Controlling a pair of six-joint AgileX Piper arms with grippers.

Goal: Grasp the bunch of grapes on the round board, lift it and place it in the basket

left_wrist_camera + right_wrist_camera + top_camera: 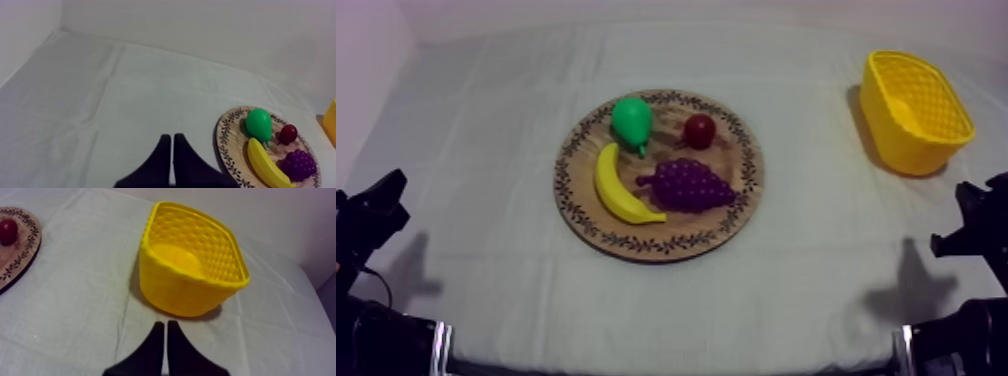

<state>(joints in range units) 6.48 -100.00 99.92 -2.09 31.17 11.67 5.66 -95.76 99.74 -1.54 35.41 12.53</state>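
Top view: the bunch of grapes [688, 185] is found untouched at four o'clock on the wooden board [721, 222], with the yellow basket [916, 110] at two o'clock. Left wrist view: the left gripper [172, 150] is closed on nothing. Right wrist view: the right gripper [165, 335] is closed too and pointed at the basket, as nothing is begun yet.

A creased grey-white cloth [816, 260] covers the table under soft, even light. A plain pale wall [686, 10] rises at 12 o'clock, and a second wall [366, 40] closes the corner at 10 o'clock.
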